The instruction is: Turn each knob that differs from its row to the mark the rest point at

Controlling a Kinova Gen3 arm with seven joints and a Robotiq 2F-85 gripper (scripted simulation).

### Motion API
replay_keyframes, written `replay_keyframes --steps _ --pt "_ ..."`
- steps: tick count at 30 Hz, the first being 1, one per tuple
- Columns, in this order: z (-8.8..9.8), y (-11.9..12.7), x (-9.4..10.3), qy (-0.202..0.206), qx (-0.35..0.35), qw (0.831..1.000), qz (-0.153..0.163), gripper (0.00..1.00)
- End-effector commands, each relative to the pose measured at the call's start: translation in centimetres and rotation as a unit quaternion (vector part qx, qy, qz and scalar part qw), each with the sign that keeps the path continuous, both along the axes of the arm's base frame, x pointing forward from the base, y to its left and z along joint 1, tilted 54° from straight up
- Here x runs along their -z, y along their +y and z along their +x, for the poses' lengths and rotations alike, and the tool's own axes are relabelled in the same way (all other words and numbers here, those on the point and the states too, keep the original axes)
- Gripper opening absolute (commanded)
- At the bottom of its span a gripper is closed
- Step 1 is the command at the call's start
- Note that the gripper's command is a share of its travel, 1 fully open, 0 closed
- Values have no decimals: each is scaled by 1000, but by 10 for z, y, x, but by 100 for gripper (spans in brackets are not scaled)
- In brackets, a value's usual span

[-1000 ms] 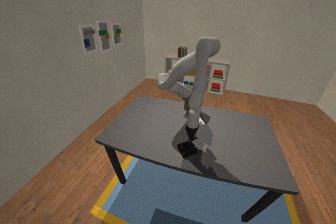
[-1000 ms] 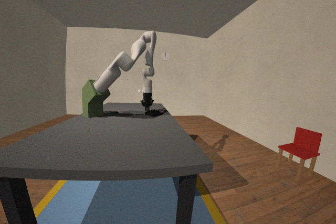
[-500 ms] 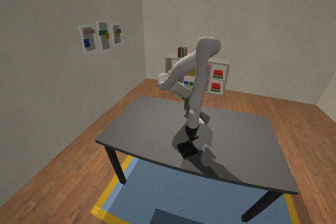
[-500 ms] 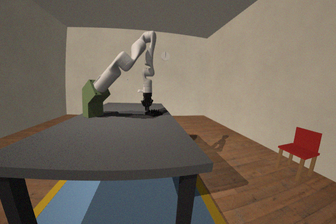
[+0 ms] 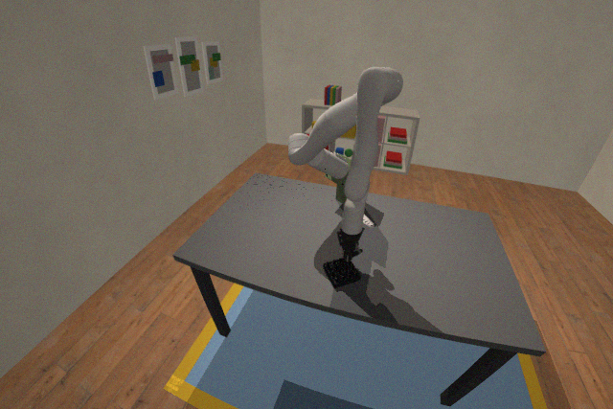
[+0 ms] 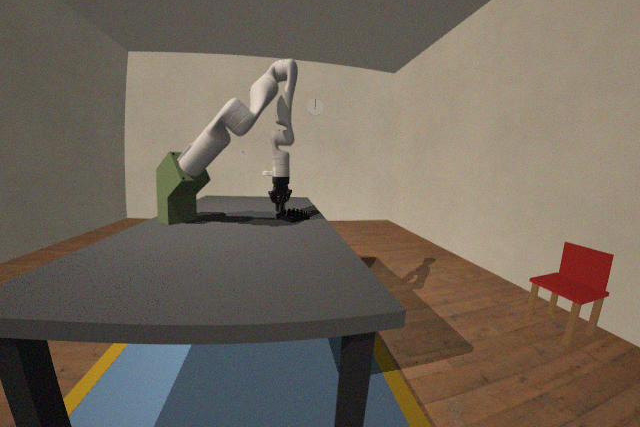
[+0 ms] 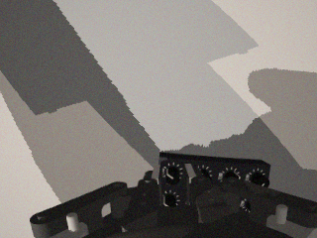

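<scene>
Black two-finger gripper (image 5: 352, 252) poised over the small black square knob box (image 5: 341, 273), near the dark grey table's (image 5: 257, 231) front edge.

Its fingers stand narrowly parted and hold nothing. The box sits directly beneath them; bare tabletop spreads on every side, and the green arm pedestal (image 6: 177, 195) stands well behind.

knob box (image 7: 213, 175) past dark gripper (image 7: 192, 200) linkages, shadowed table (image 7: 133, 47)

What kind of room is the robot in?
Probably a plain indoor work or test room: wooden floor, walls with pictures and a clock, a big dark table carrying the robot arm, a shelf of colored blocks and a red chair.
</scene>
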State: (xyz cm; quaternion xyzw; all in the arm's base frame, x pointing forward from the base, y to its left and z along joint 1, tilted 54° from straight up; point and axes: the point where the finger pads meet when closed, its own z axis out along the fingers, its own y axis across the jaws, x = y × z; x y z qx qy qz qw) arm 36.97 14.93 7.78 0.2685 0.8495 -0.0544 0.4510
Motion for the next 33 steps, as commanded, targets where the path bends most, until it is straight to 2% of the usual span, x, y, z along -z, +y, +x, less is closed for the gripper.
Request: replay_keyframes --steps 1,20,33 --pt "0 0 0 0 0 1000 0 19" --pt "-1 1 -1 0 0 1000 0 19" --pt "-24 11 -19 0 0 1000 0 19"
